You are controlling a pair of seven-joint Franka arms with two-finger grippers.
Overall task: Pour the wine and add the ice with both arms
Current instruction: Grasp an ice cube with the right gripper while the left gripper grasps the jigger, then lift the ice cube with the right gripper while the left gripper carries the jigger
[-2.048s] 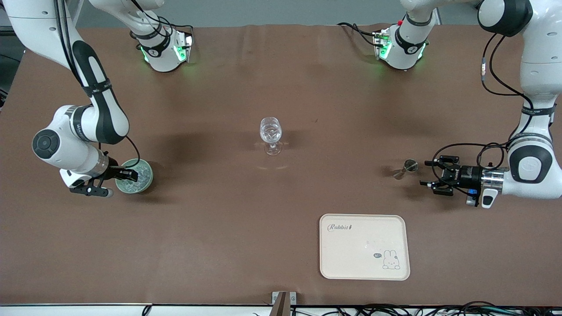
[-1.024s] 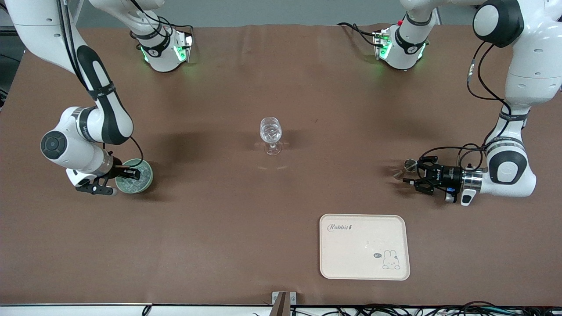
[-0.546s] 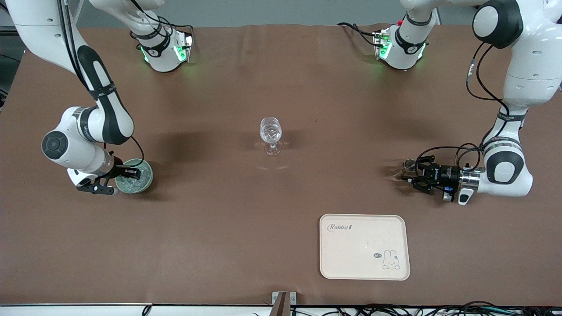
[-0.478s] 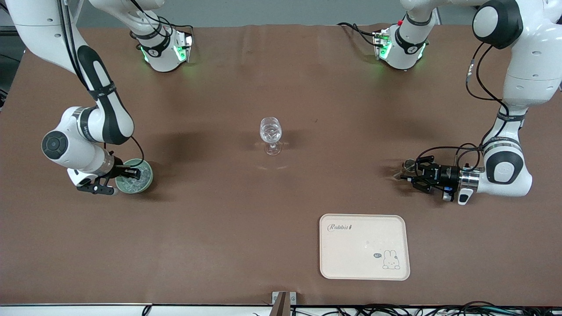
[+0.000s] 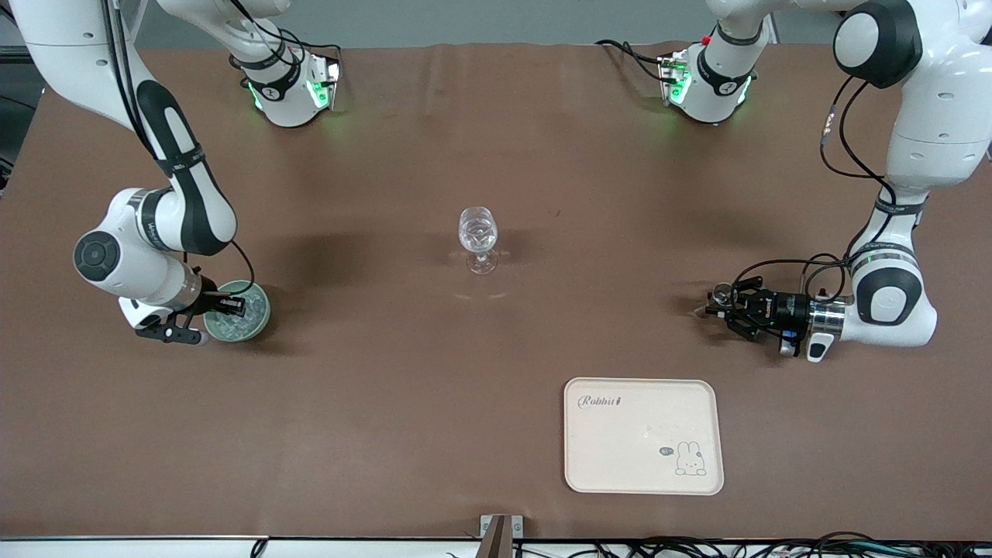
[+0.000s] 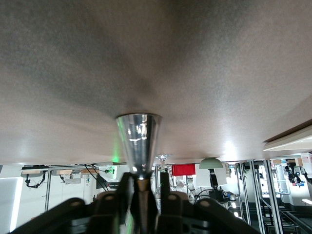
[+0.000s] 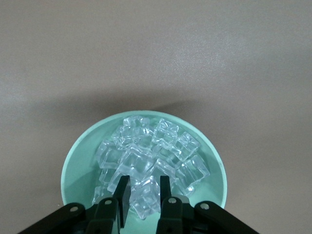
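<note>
A clear wine glass [image 5: 478, 232] stands at the middle of the table. The wine is out of view. Toward the left arm's end stands a small metal measuring cup [image 5: 722, 293] [image 6: 139, 139]. My left gripper [image 5: 717, 304] [image 6: 142, 183] lies level with the table and is closing on the cup's narrow waist. At the right arm's end a pale green bowl [image 5: 260, 318] [image 7: 73, 161] holds several ice cubes [image 7: 146, 156]. My right gripper [image 5: 232, 306] [image 7: 141, 187] reaches down into the bowl, closing on one ice cube [image 7: 145, 200].
A cream tray [image 5: 643, 434] with a rabbit print lies nearer the front camera than the measuring cup. Both arm bases [image 5: 291, 89] [image 5: 709, 81] stand at the table's back edge. Cables run along the front edge.
The left gripper slid in around the measuring cup and its fingers are closing on it. The right gripper's fingers are closing on an ice cube in the bowl.
</note>
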